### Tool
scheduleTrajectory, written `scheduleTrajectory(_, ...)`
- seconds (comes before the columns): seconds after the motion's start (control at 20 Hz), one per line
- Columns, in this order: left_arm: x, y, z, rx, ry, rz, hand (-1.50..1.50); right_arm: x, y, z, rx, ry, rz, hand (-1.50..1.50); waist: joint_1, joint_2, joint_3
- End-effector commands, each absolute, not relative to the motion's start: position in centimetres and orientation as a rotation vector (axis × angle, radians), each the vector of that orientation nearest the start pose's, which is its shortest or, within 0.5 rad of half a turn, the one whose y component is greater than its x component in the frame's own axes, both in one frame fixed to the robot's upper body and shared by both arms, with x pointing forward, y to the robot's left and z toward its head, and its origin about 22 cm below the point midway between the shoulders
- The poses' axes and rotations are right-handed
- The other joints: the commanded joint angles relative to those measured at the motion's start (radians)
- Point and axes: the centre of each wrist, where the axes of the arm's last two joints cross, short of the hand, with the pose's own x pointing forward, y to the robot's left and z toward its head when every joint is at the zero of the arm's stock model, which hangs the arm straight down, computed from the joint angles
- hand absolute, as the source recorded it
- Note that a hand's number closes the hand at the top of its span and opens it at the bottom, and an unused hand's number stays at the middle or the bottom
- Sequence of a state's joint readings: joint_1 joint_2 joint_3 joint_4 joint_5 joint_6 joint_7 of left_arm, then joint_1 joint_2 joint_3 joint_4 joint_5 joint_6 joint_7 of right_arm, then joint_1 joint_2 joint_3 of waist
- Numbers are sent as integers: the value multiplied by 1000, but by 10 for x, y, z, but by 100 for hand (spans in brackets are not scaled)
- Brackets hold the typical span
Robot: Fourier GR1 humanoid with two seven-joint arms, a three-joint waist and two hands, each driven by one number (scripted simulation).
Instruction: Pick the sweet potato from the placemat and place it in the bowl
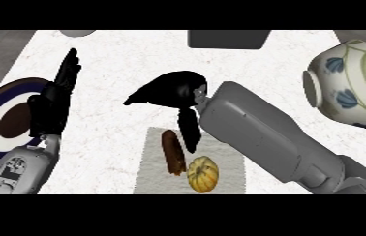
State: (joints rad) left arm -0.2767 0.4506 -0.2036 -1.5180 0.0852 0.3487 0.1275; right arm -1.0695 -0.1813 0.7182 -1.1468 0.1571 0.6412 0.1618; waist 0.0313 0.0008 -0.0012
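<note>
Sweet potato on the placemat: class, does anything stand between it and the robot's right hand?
Nothing visible does. The right hand hangs just beyond the sweet potato, one finger reaching down beside it. The small yellow squash lies on the placemat at the nearer side, out of the way.

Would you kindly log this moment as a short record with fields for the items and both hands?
sweet potato: lying on the placemat, not held
squash: yellow, on the placemat, right of the sweet potato
bowl: patterned, far right of the counter
plate: left edge, behind the left hand
right hand: above the placemat, holding nothing, fingers pointing left, thumb down
left hand: open, resting at left, fingers up
</note>
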Motion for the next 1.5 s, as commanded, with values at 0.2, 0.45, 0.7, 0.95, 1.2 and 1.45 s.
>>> scheduleTrajectory(0.2,290,248,75,348,-1667,-186,0,336,42,134,79,-1066,2158,-150,1,5,0)
scheduleTrajectory(0.45,283,271,71,392,-1653,-198,0,314,51,122,53,-983,2251,-150,0,0,0)
scheduleTrajectory(0.7,291,269,88,363,-1643,-167,0,309,46,99,-46,-842,2349,-150,-17,-1,1)
scheduleTrajectory(0.95,295,262,73,389,-1650,-170,0,298,41,75,-94,-786,2355,-150,-22,0,1)
scheduleTrajectory(1.2,287,255,74,370,-1653,-180,0,313,36,64,-139,-809,2319,-150,-6,3,1)
scheduleTrajectory(1.45,287,263,76,377,-1642,-188,0,320,20,36,-124,-795,2301,-150,1,5,1)
